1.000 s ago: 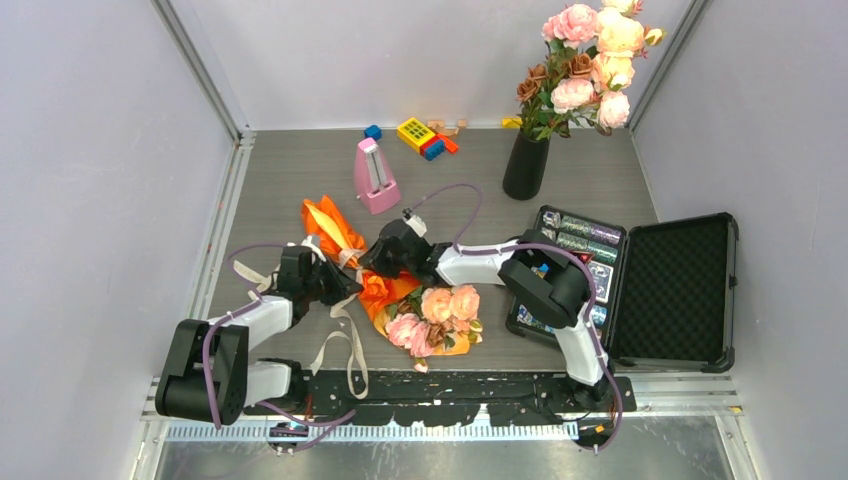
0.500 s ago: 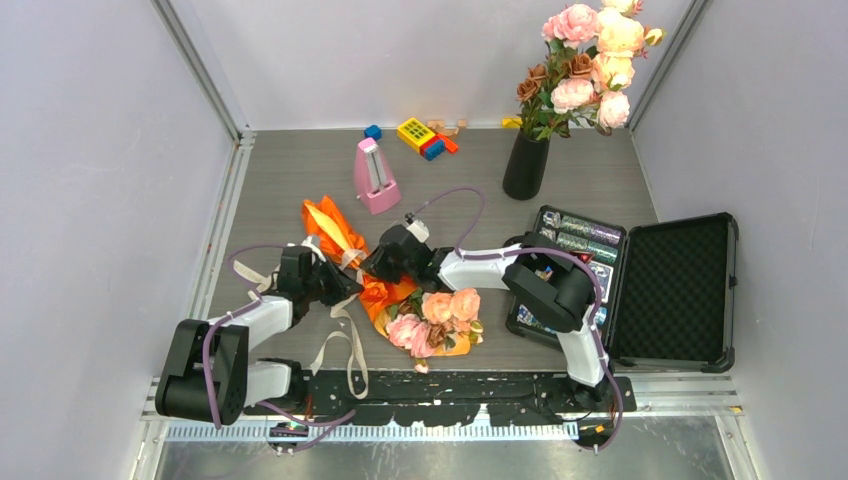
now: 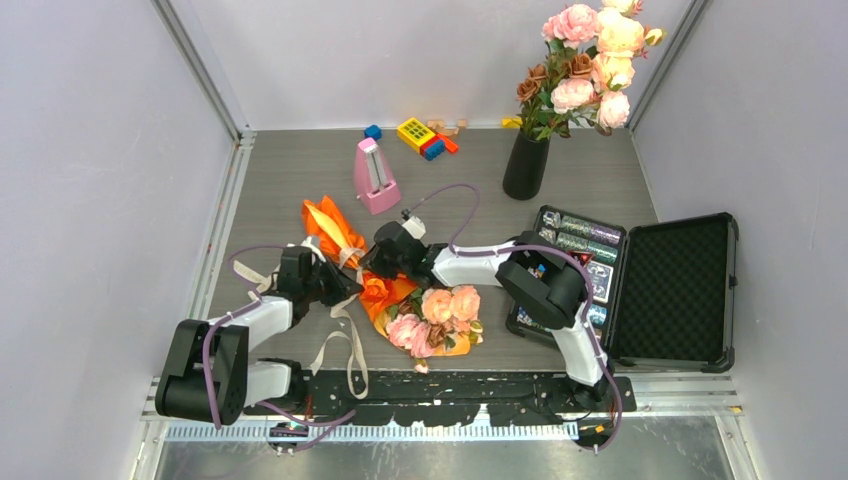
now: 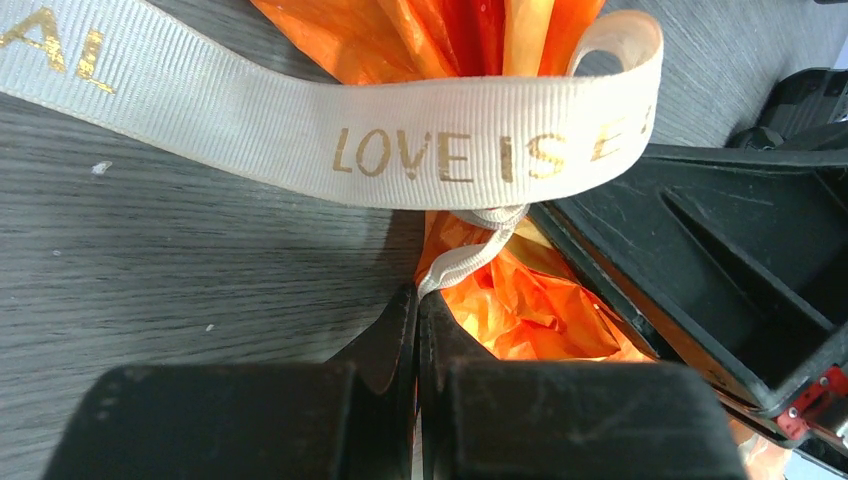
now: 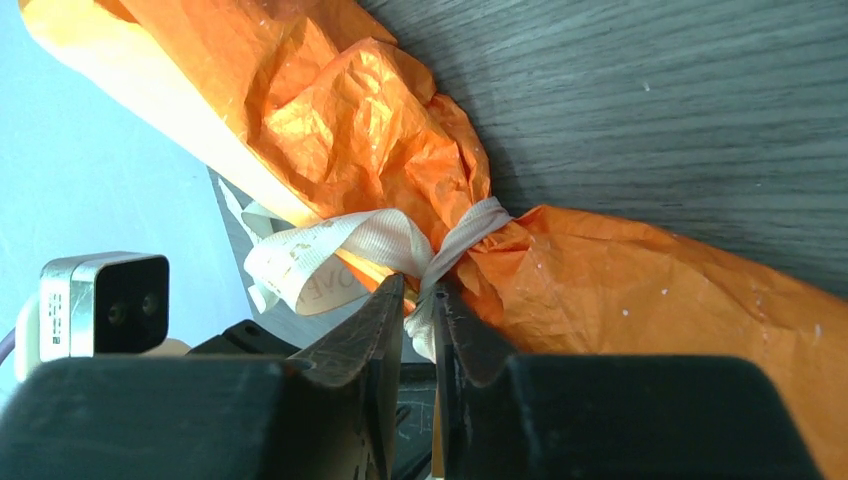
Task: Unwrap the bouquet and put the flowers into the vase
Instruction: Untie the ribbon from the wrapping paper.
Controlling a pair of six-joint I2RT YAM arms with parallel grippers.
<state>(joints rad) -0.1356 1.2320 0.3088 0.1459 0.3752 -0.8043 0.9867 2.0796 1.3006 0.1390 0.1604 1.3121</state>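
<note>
Bouquet [image 3: 400,300] on its side near the front centre of the grey table [image 3: 290,170], top view. Its flowers [image 3: 437,315] point toward the arm bases and its orange paper [image 3: 325,225] fans toward the pink metronome [image 3: 374,178]. The left gripper [image 3: 345,283] and right gripper [image 3: 372,268] meet at the tied waist from opposite sides. Loose cream ribbon [image 3: 335,345] trails toward the near edge. The black vase [image 3: 526,165] stands upright at the far right, well apart from the bouquet, holding other roses. An open black case [image 3: 675,290] lies to the right.

Left wrist view: the left gripper [image 4: 417,300] has its fingers pressed together, pinching a thin ribbon strand that runs from the knot. A wide band of ribbon [image 4: 440,150] lettered "LOVE IS" crosses the paper [image 4: 520,300].

Right wrist view: the right gripper [image 5: 420,295] has its fingers nearly together, nipping a ribbon [image 5: 380,240] strand just below the knot that cinches the paper [image 5: 620,280].
</note>
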